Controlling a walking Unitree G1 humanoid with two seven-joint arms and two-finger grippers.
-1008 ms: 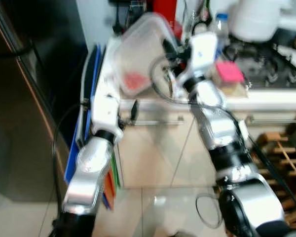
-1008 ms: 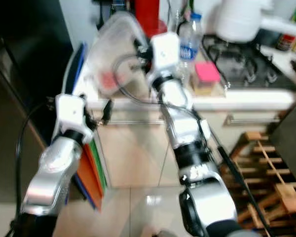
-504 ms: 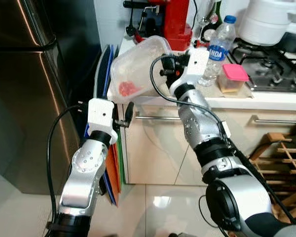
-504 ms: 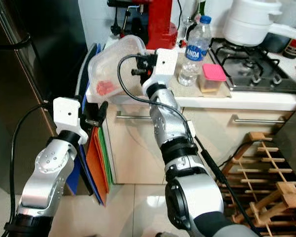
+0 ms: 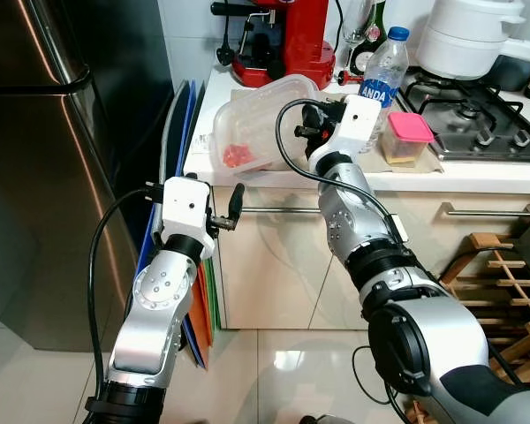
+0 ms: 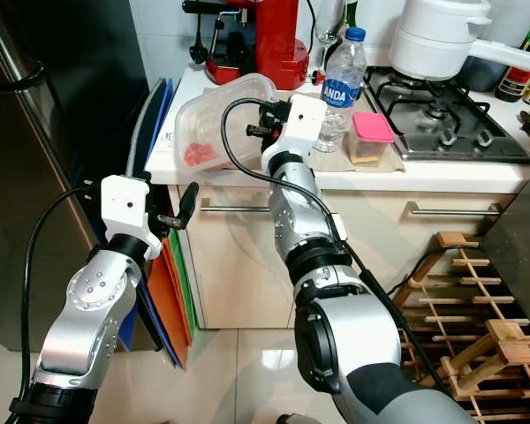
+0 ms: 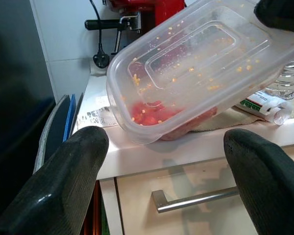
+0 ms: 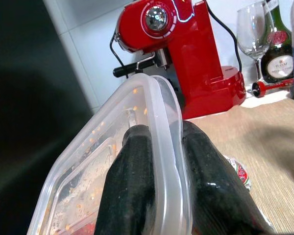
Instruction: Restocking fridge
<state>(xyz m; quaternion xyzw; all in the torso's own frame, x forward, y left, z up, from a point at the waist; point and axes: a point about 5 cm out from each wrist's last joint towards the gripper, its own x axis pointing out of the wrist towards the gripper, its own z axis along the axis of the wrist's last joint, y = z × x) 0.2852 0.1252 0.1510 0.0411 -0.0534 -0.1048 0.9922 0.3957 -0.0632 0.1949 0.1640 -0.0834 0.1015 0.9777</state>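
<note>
Right gripper (image 8: 159, 161) clamped on tilted plastic container (image 5: 256, 128) over counter edge; left gripper (image 7: 166, 161) open in front.

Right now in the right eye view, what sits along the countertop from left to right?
Clear tub held tilted by the right hand → water bottle → pink-lidded box → hob.

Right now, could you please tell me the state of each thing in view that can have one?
Plastic container: lidded, tilted, lifted by one edge, red food pooled at its low end.
Right gripper: shut on the container's rim.
Left gripper: open, in front of the countertop edge.
Fridge: door closed.
Water bottle: capped, upright.
Pink-lidded box: closed.
</note>
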